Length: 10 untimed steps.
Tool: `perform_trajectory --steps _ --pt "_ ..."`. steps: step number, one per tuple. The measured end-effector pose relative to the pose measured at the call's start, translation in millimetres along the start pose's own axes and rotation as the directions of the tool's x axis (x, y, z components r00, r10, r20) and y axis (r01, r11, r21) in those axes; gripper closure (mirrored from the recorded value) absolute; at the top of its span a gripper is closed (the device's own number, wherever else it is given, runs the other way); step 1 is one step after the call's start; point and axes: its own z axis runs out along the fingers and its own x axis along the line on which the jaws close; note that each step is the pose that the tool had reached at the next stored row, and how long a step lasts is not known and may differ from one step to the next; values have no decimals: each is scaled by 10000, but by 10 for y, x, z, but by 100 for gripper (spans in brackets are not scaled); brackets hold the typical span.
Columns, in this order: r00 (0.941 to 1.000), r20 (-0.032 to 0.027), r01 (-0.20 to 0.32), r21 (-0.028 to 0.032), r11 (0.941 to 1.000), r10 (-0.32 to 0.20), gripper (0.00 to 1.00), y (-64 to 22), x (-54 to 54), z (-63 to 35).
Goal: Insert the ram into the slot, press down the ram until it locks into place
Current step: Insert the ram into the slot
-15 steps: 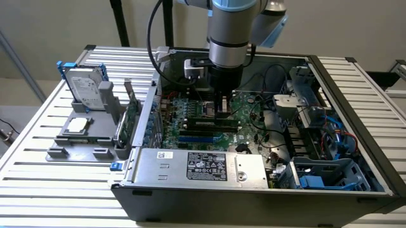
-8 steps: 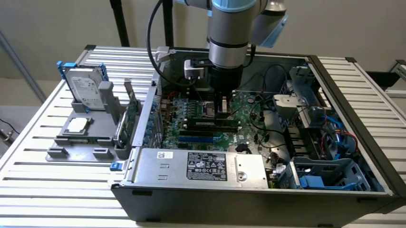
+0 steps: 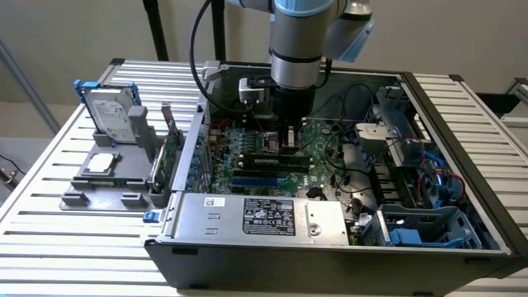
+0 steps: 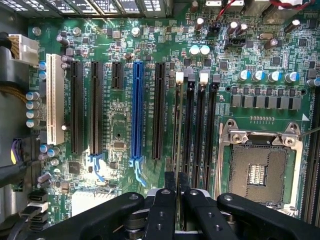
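The ram (image 4: 177, 130) stands on edge in the outermost black slot (image 4: 179, 77) of the parallel memory sockets, the one nearest the long black and blue connectors. It shows as a thin line running away from my fingers. My gripper (image 4: 176, 187) is shut on the ram near one end, one black finger on each face. In the exterior view the gripper (image 3: 289, 147) hangs straight down inside the open computer case. The ram (image 3: 272, 162) lies as a dark strip just under the fingertips. How deep it sits in the slot I cannot tell.
A blue connector slot (image 4: 137, 105) and black ones run parallel beside the memory sockets. The open processor socket (image 4: 260, 170) lies on the other side. The power supply (image 3: 264, 216), cables (image 3: 355, 179) and drive cage (image 3: 421, 229) crowd the case. A grey stand (image 3: 107, 179) holds a hard drive (image 3: 111, 117).
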Motion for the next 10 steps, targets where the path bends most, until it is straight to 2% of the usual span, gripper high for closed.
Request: perform_trajectory --steps 10 --pt "10000 4 -39 55 10000 39 87 8 -6 14"
